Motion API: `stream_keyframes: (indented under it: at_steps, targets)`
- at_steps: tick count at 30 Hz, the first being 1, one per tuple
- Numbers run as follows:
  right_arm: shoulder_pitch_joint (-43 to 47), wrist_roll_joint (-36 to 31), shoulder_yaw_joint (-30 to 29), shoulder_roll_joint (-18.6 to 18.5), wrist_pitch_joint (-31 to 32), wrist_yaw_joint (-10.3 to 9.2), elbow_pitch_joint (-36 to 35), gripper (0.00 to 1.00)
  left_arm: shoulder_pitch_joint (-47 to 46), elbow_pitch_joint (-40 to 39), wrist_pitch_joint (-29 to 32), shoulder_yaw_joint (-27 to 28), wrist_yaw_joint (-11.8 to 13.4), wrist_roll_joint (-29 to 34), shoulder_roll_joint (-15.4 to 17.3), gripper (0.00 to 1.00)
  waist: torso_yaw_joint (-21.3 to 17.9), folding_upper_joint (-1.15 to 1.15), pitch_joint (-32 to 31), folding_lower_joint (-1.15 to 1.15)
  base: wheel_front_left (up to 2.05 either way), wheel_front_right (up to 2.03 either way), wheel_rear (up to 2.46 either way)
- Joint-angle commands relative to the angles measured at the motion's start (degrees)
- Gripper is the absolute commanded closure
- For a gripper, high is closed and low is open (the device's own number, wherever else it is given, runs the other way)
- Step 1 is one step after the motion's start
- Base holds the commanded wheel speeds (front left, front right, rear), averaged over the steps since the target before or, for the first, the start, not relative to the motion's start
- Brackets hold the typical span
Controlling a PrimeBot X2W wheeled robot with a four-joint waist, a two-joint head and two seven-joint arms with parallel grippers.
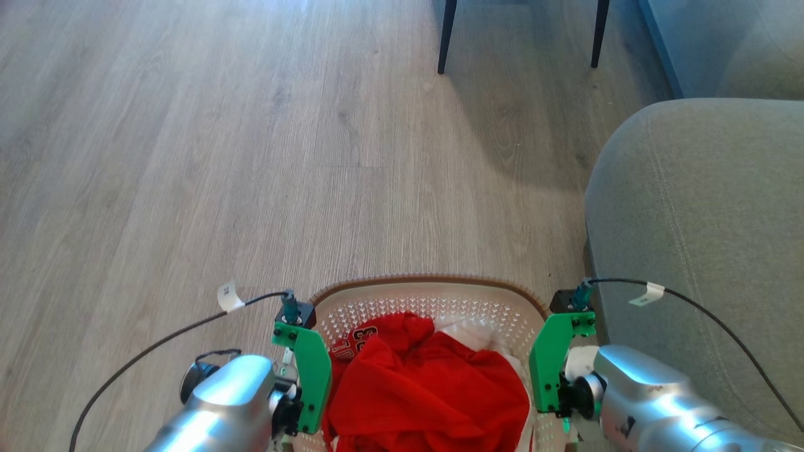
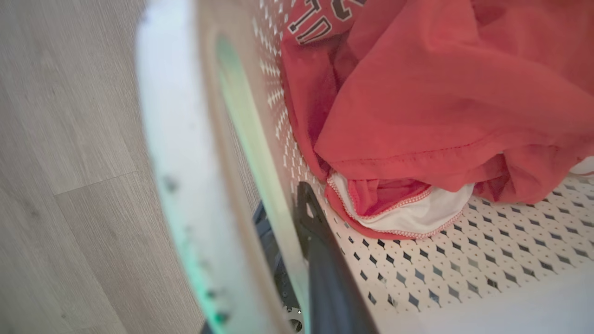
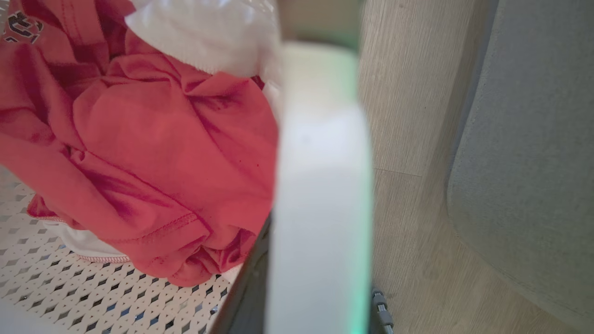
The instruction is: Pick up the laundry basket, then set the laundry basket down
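Observation:
The laundry basket sits low in the head view between my two arms: white perforated walls, a brown rim, red clothes and a white piece inside. My left gripper is at the basket's left side and my right gripper at its right side. In the left wrist view one dark finger lies inside the wall and the other outside the white handle, shut on it. In the right wrist view the handle stands likewise between the fingers. Whether the basket touches the floor I cannot tell.
A grey sofa arm stands close on the right, almost against my right arm. Two black chair legs stand at the far top. Pale wooden floor stretches ahead and to the left. Thin black cables trail from both wrists.

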Motion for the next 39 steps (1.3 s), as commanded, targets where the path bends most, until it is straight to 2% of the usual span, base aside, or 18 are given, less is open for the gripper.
stream_keyframes:
  at_steps: [1,39]
  targets:
    - [-1.2,-0.3,0.8,0.9,-0.2,0.43,-1.6,1.00,-2.2,-0.2,0.3,-0.2,-0.5,1.4,0.9,1.00,0.0,0.01,-0.2,0.01,0.00,0.00,0.00]
    - [-0.7,1.0,2.1,0.9,0.0,0.43,-2.1,1.00,-1.8,-0.4,1.8,-0.2,-1.2,1.9,0.9,1.00,-0.1,0.01,-1.2,0.01,0.00,0.00,0.00]
